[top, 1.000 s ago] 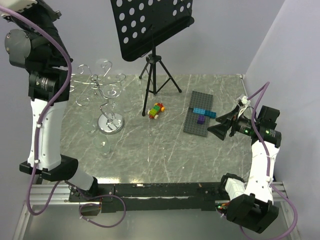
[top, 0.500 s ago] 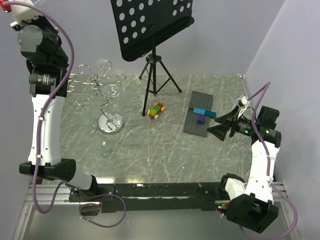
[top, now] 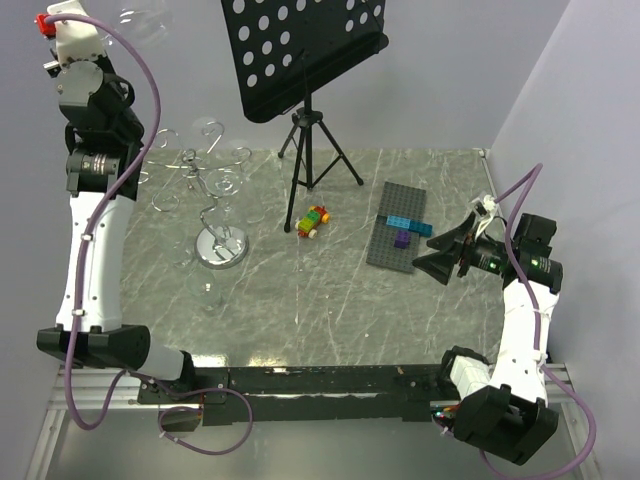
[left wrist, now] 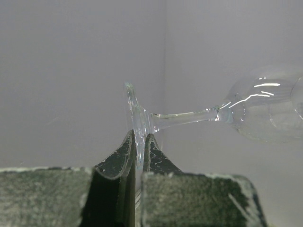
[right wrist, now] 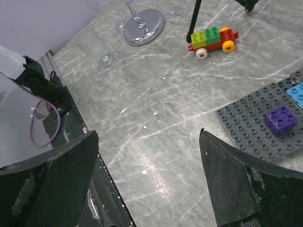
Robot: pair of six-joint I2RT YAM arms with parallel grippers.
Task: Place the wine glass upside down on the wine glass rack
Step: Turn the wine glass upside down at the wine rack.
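Lower than a second ago, the glass [left wrist: 258,111] now hangs far above the table's [top: 330,300] left rear corner. It lies nearly sideways, its foot pinched edge-on in the left gripper [left wrist: 138,142], whose jaws are almost closed on it. The rack [top: 213,195] stands below, well apart. The step in hand looks like the carry. Next, the glass likely needs turning bowl-down and its foot slid into a free hook. The right gripper [right wrist: 147,142] hovers wide open and empty near the brick plate [top: 400,228].
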